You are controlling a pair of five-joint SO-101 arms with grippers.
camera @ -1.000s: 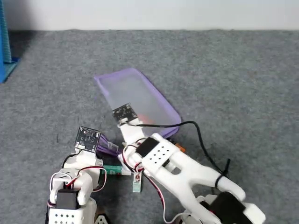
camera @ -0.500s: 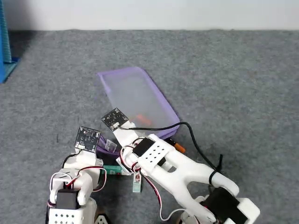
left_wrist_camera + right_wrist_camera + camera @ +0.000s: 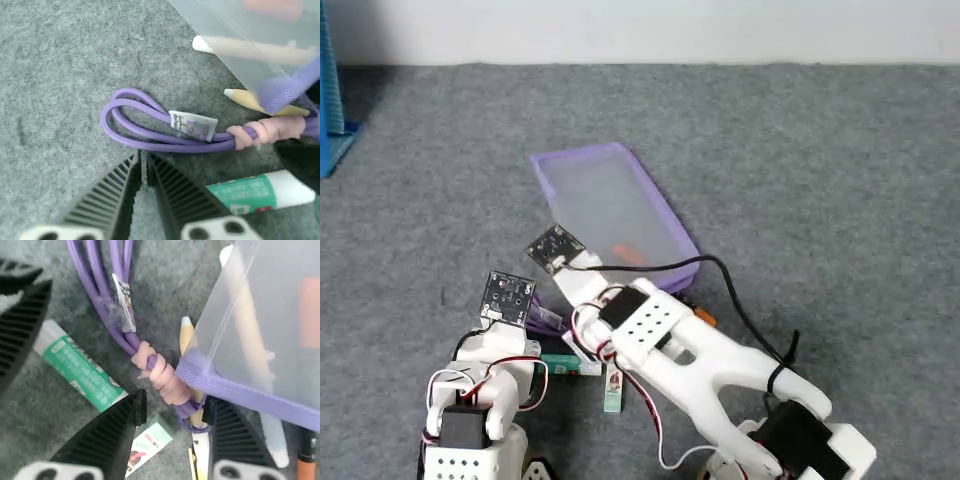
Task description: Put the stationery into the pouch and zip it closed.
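The translucent purple pouch (image 3: 610, 200) (image 3: 265, 330) lies on the grey carpet with an orange item (image 3: 628, 254) and a white pen (image 3: 240, 45) under it. Its purple cord (image 3: 150, 125) (image 3: 545, 318) loops out from a pink knot (image 3: 160, 372) (image 3: 270, 131) at the near corner. My right gripper (image 3: 172, 407) stands open astride that knot. A pencil (image 3: 187, 340) (image 3: 240, 96) pokes out beside it. My left gripper (image 3: 141, 159) is shut and empty, just short of the cord loop. A green-and-white glue stick (image 3: 250, 192) (image 3: 75, 365) (image 3: 560, 362) lies between the arms.
A small eraser (image 3: 150, 440) (image 3: 612, 390) lies close to the glue stick. An orange pen (image 3: 700, 315) shows beside the right arm. A blue object (image 3: 330, 90) stands at the far left edge. Open carpet stretches to the right and far side.
The right arm has swung left toward the pouch's near corner, and the pouch has turned slightly. The left arm has not moved.
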